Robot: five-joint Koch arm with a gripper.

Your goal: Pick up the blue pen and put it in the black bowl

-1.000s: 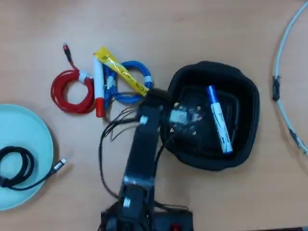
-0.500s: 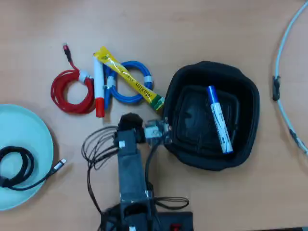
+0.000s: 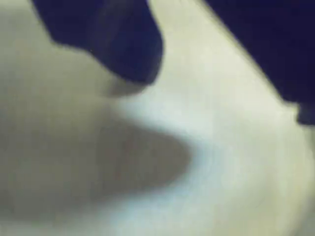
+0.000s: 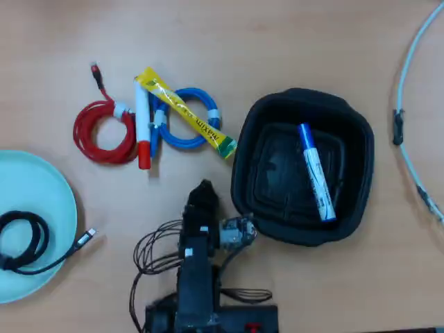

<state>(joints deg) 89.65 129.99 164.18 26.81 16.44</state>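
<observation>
1. overhead view puts the blue pen (image 4: 316,173) inside the black bowl (image 4: 361,146), lying flat on the ridged floor, cap end toward the top of the frame, slightly slanted.
2. the gripper (image 4: 202,194) sits outside the bowl, just beside its left rim in this view, pointing up the frame over bare table (image 4: 277,41). nothing seems to be between the tips, but the jaws stack up from above, so i can't tell if it's spread or clenched.
3. wrist view is a blur: dark blue jaw shapes over a pale surface and a soft shadow, no pen in sight.
4. handling call: the pen looks light, stiff and smooth, likely to roll or slip. mid-barrel across the width would be the hold if it needed lifting again.
5. judging by the layout, the drop looks done.
6. left behind on the table: red-capped marker (image 4: 142,125), yellow stick packet (image 4: 187,114), red cable coil (image 4: 104,132), blue cable coil (image 4: 187,128), cyan plate (image 4: 41,201).
</observation>
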